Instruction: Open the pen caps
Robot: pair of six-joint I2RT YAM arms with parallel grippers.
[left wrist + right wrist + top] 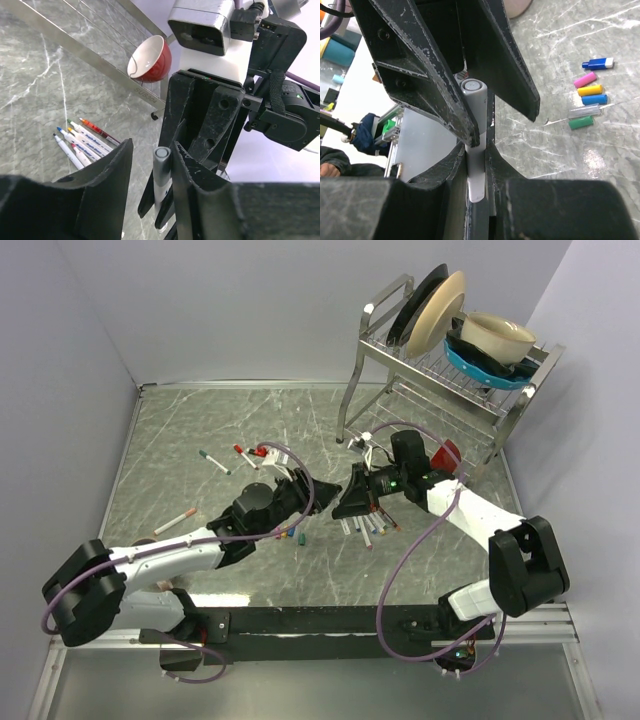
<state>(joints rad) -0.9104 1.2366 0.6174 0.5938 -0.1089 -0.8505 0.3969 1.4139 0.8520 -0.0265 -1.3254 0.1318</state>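
Mid-worktop [200, 420], meeting tip to tip: left gripper [152, 150] and right gripper [476, 150]. Clamped tight in the right jaws, a white pen [476, 175], topped by a grey pen cap [473, 87]. Around that cap, the left jaws, partly apart (one finger against it, a gap on the other side). Lying on the worktop, loose caps [590, 90] in a row; elsewhere on it, uncapped pens [82, 145] side by side.

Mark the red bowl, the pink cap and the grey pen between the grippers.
red bowl [165, 59]: left wrist view, red outer wall.
pink cap [585, 80]: right wrist view, its middle.
grey pen [473, 102]: right wrist view, grey upper end.
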